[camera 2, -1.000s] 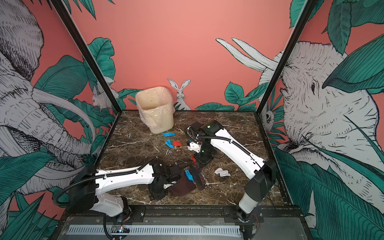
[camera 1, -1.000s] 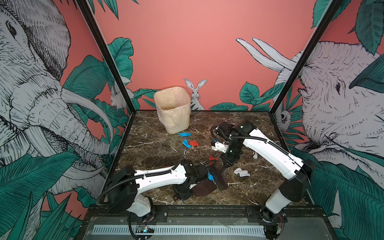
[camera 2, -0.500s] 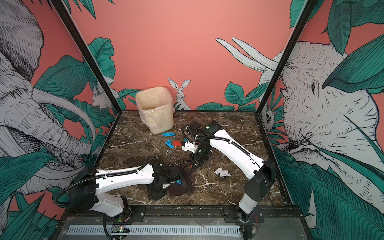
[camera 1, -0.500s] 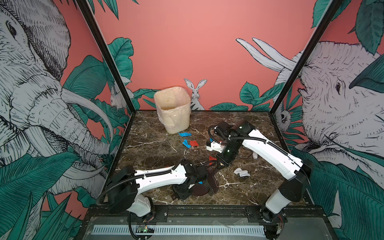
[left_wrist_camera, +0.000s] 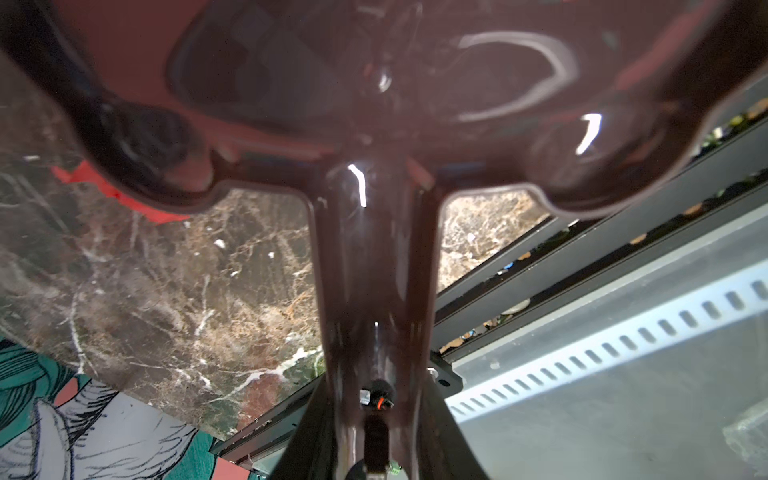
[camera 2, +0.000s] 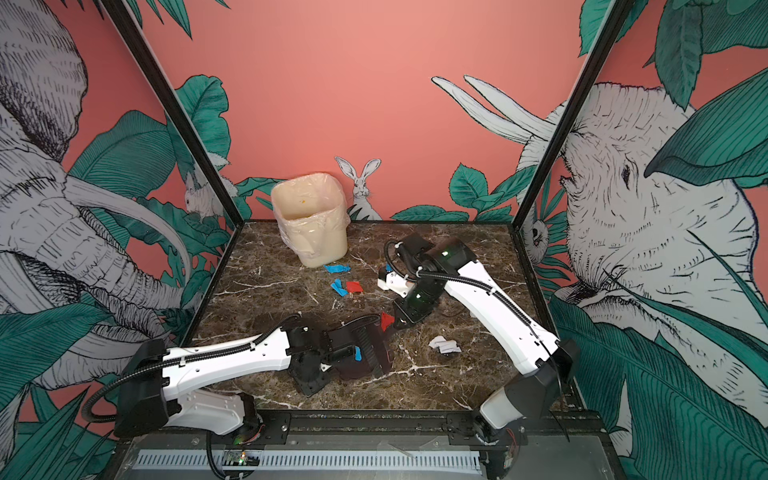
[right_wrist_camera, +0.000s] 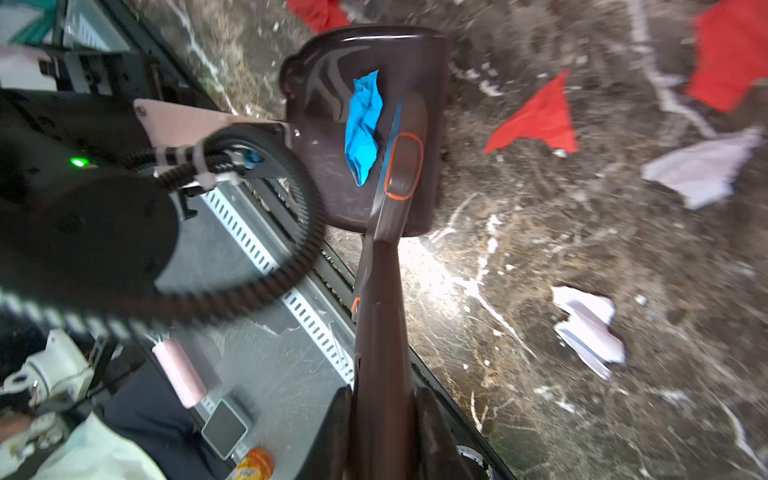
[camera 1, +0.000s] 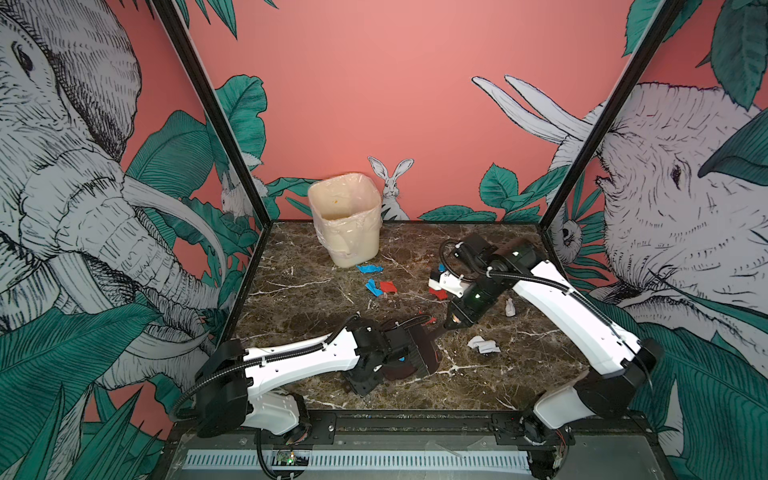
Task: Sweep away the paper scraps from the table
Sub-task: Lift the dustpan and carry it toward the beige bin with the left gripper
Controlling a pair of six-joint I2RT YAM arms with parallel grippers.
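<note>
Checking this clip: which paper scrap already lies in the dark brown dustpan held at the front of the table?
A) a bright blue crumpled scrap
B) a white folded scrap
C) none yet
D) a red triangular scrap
A: the right wrist view shows a bright blue crumpled paper scrap lying in the dark brown plastic dustpan, while the red triangular scrap and the white folded scrap lie on the marble-patterned table.
</note>
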